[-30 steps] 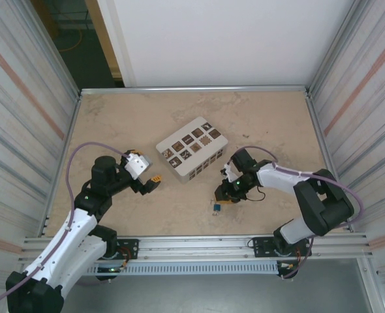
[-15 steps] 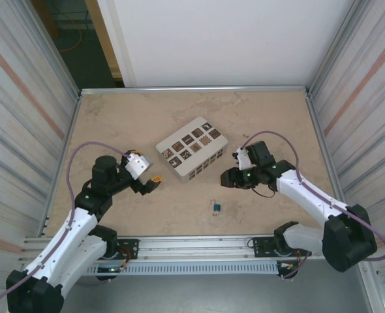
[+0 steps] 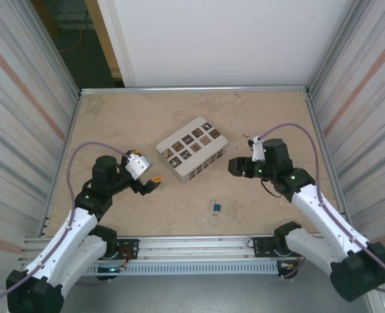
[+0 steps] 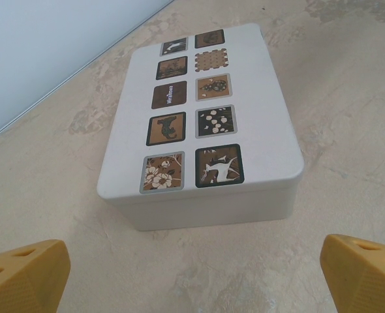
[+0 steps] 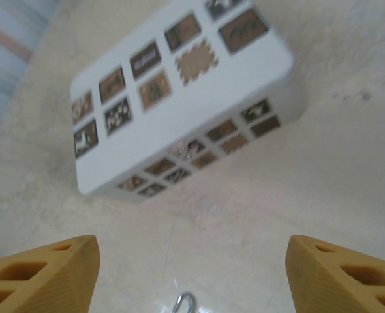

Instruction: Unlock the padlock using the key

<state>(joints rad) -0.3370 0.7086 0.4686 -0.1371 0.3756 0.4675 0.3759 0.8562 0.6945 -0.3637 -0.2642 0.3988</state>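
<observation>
Top external view: tiny blue-bodied padlock with thin silvery shackle [image 3: 216, 208] lies on the beige tabletop [image 3: 114, 124], in front of the white rectangular tin with brown patterned squares [image 3: 192, 148]. Right gripper [image 3: 235, 167] hangs spread and empty, just beyond the padlock and to its right; left gripper [image 3: 155, 181] also spread, further off. Judgement: light, rigid, smooth metal, likely to skid, so pinch the body's 2 flat sides, leaving the shackle free.

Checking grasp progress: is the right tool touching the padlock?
Apart. In the top view, bare table separates the right tool from the padlock.
</observation>
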